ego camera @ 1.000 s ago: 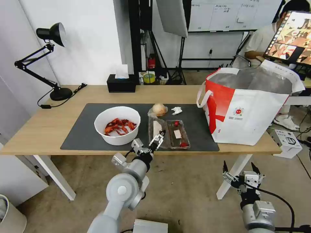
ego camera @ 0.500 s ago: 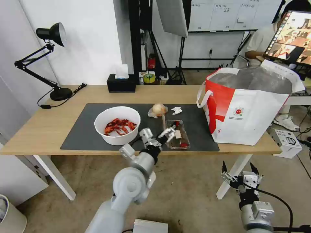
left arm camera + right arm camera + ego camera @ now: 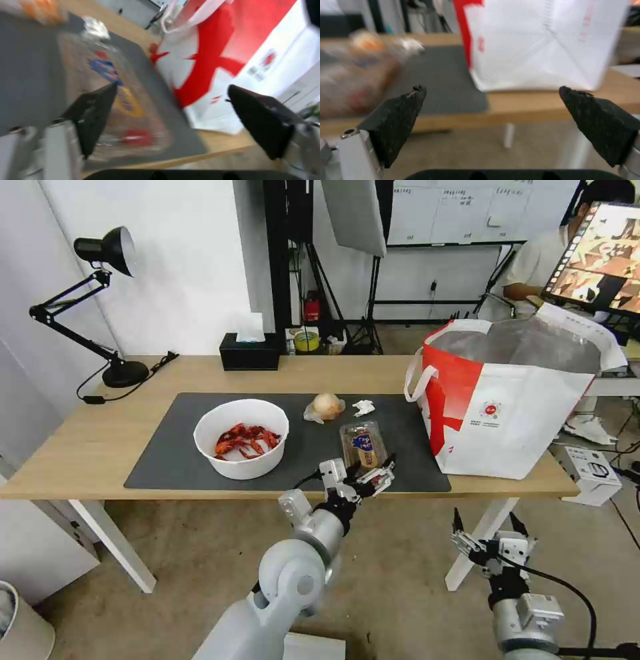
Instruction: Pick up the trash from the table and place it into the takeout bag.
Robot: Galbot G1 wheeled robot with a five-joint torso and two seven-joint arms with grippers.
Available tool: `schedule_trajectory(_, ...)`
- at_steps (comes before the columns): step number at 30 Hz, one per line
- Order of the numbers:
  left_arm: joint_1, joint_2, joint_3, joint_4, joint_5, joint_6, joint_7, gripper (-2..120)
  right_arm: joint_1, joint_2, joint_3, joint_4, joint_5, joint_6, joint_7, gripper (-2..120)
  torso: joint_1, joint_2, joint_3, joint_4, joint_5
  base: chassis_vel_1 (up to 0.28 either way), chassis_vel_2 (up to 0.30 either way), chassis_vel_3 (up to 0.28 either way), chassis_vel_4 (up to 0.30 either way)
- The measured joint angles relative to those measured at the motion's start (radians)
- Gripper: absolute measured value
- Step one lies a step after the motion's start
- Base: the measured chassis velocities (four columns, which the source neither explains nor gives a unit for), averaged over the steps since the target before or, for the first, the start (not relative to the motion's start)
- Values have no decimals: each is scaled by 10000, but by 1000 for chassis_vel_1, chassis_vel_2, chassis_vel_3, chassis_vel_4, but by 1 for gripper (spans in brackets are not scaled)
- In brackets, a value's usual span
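table (image 3: 80, 447) carries the takeout bag (image 3: 520, 427) at its right end, the clamshell tray (image 3: 363, 443) lies shut on the mat just beyond my left gripper (image 3: 370, 473), fingers spread wide and empty, while my right gripper (image 3: 487, 537) hangs open below.

The left arm is built of smooth, rounded light-grey shells with a round cap on its big joint. A thin black cable loops at the wrist, where the left gripper (image 3: 369, 477) carries silver metal blocks and black, pointed, wedge-shaped pads. The right gripper (image 3: 485, 527) matches it: silver body, black textured pads, a small screw hole, and a black cable trailing from its grey wrist.
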Motion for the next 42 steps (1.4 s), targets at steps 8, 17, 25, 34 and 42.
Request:
schedule_trajectory(8,-196,475,-192,365,1385,-469,588,54,858,-547,-651,181,2390,-796,230,100,0,0,0,1,0,0,0,0,0)
schedule_trajectory(17,-358,892,-71,570,2142,-653,975,21,2406,-1303,-872,-6,5545,-1814,1062,100,1,0,0,0,0,0,0,0,0)
schedule_trajectory(25,-105,1155,-266,597,2886,-859,1317,0,4404,-1780,-947,-1278,8595,-2733,1853,100,1,0,0,0,0,0,0,0,0)
schedule_trajectory(34,-140,1142,-140,635,3166,-957,1437,0,6161,-1653,-1577,-2858,9888,-3343,2172,100,2,-1,1,1,0,0,0,0,0)
schedule_trajectory(42,-352,955,196,1035,3848,-1283,1626,0,6810,-1159,-2085,-3612,9994,-3662,2391,100,2,0,0,0,-1,0,0,0,0)
